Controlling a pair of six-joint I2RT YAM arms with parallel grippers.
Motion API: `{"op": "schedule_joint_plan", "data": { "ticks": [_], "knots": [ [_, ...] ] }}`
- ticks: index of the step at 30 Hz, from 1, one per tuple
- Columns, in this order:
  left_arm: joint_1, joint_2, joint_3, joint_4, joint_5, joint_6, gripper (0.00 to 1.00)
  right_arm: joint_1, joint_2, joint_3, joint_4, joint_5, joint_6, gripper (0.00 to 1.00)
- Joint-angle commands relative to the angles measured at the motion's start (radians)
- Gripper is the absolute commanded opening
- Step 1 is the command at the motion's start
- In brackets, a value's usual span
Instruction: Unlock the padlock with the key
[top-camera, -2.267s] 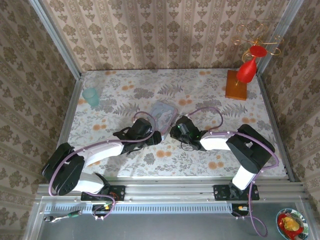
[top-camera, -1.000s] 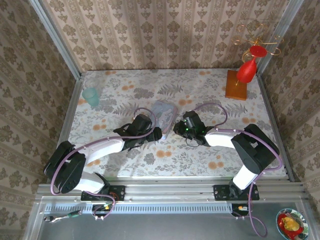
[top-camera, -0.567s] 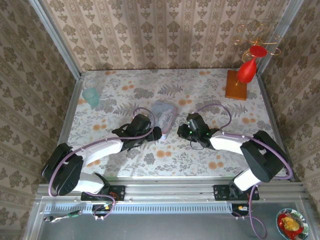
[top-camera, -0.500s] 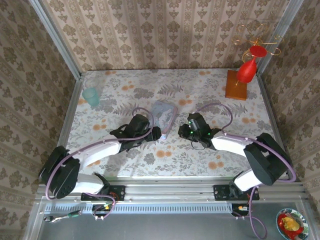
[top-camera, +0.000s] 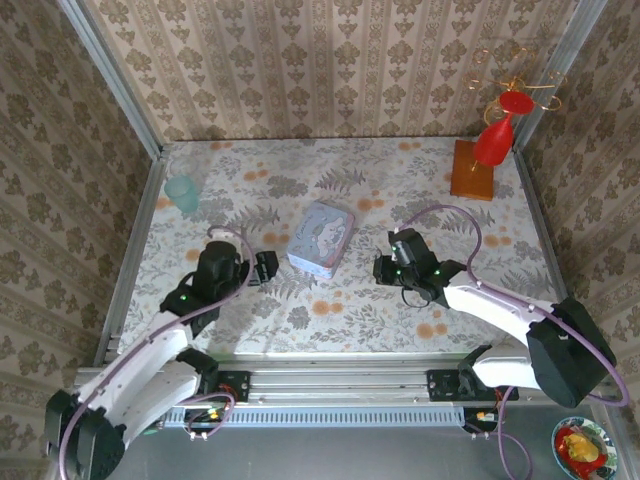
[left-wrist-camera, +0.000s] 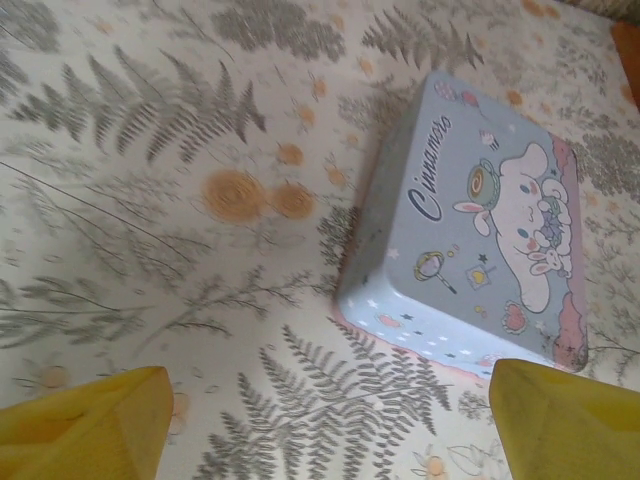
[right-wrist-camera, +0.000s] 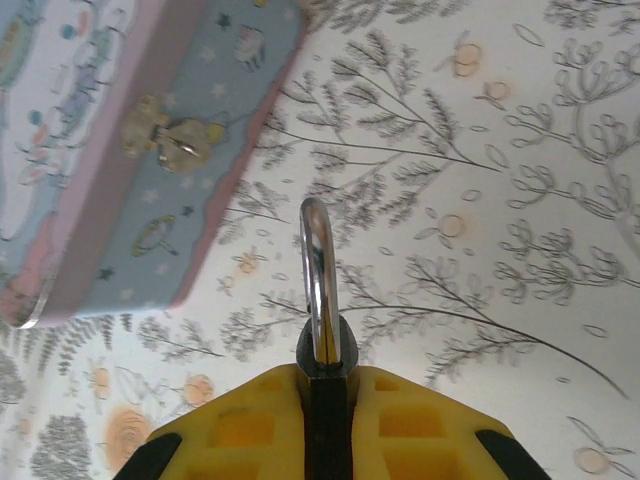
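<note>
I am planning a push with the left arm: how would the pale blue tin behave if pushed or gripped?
The tin is low and flat, so it would probably slide on the cloth rather than tip. Its smooth printed top and rounded corners may slip in a grip. It looks stiff, but whether it is full, and so heavy, cannot be told.

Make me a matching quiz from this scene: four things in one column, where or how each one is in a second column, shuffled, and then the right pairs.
Things:
1. padlock
2. pale blue tin
3. teal cup
4. left gripper

Places or states:
A. open, holding nothing
B. standing near the far left corner of the table
C. clamped in the right gripper, shackle pointing out
D. lying lid up in the middle of the table

Pairs: 1-C, 2-D, 3-B, 4-A
</note>
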Motion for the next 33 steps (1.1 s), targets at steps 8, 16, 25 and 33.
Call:
{"op": "schedule_joint_plan", "data": {
  "ticks": [8,16,25,33],
  "knots": [
    [0.053,-0.225,-0.122,-0.048,-0.117,0.138,0.89,-0.084,0.062,0.095,-0.089,-0.063,-0.087,0.14],
    [0.061,-0.231,-0.148,-0.022,-0.118,0.143,0.90,-0.124,0.176,0.151,-0.126,-0.101,-0.102,0.14],
    [0.066,-0.233,-0.147,-0.023,-0.111,0.145,0.92,-0.164,0.282,0.202,-0.185,-0.162,-0.191,0.22],
    [0.066,-0.229,-0.159,-0.007,-0.121,0.146,0.92,-0.175,0.261,0.173,-0.199,-0.125,-0.220,0.27]
  ]
}}
